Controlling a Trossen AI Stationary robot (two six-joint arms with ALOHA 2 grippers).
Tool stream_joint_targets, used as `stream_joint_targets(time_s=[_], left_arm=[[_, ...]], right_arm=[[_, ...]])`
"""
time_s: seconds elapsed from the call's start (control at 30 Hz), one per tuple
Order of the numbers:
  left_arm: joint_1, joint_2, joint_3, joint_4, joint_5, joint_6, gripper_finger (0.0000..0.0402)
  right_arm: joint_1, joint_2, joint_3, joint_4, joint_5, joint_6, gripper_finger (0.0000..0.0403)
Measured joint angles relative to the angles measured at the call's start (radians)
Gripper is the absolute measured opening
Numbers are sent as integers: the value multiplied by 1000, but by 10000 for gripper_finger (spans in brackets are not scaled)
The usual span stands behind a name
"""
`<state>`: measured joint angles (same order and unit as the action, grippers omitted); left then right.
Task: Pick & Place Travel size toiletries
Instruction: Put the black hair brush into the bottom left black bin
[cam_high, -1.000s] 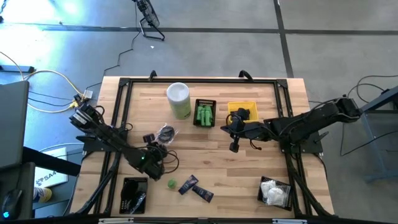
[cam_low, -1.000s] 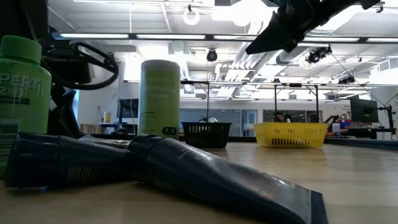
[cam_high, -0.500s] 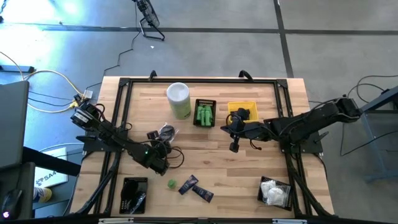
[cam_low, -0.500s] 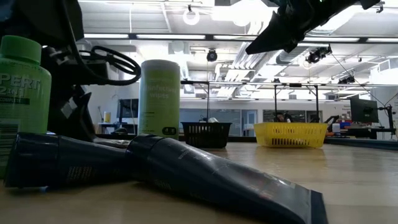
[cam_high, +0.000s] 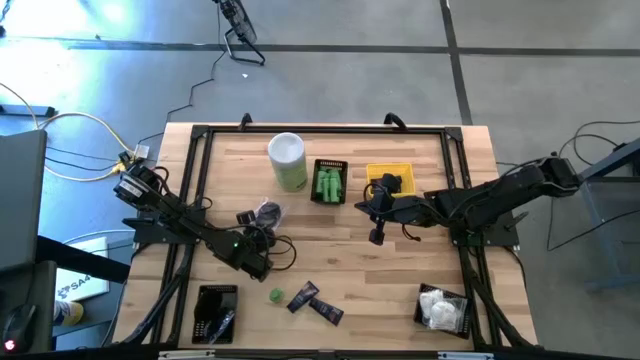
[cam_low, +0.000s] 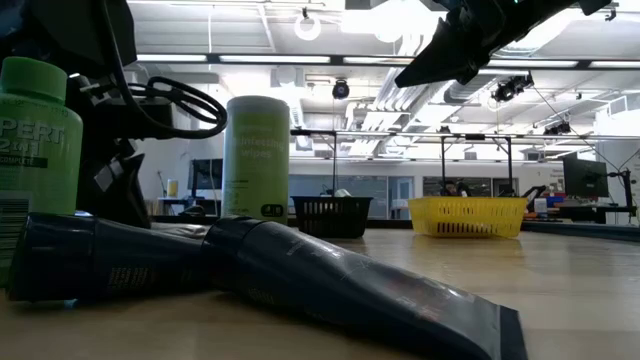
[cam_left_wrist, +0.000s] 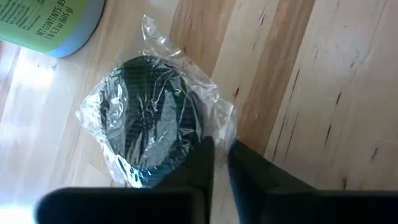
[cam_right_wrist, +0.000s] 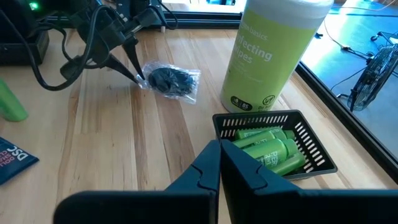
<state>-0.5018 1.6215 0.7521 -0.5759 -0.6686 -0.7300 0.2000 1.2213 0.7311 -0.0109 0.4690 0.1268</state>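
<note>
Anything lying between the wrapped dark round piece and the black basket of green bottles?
Nothing: in the right wrist view, only bare wood separates the wrapped dark round piece from the black basket of green bottles.

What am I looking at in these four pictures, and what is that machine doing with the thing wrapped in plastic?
Two dark robot arms work at a wooden table. One picture looks straight down, one looks level across the tabletop, and two come from cameras on the arms' wrists. On the table are a tall canister, a black basket holding green bottles, a yellow basket, two navy tubes, one loose green bottle and white packets. The left gripper appears to pinch the clear wrap of a dark round piece lying near the canister. The right gripper is shut, holds nothing, and hangs near the black basket.
</note>
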Motion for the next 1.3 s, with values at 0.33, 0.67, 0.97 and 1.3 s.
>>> stream_joint_targets(time_s=[0.33,0.67,0.97,1.3], left_arm=[[0,0,0,0,0,-35,2],[-2,-89,53,-65,3,-27,0],[-2,-172,231,-327,-13,-37,0],[-2,-177,556,-695,47,-184,0]], right_arm=[[0,0,0,0,0,3,5],[0,0,0,-1,0,0,5],[0,0,0,-7,0,-35,5],[0,0,0,-2,1,-79,5]])
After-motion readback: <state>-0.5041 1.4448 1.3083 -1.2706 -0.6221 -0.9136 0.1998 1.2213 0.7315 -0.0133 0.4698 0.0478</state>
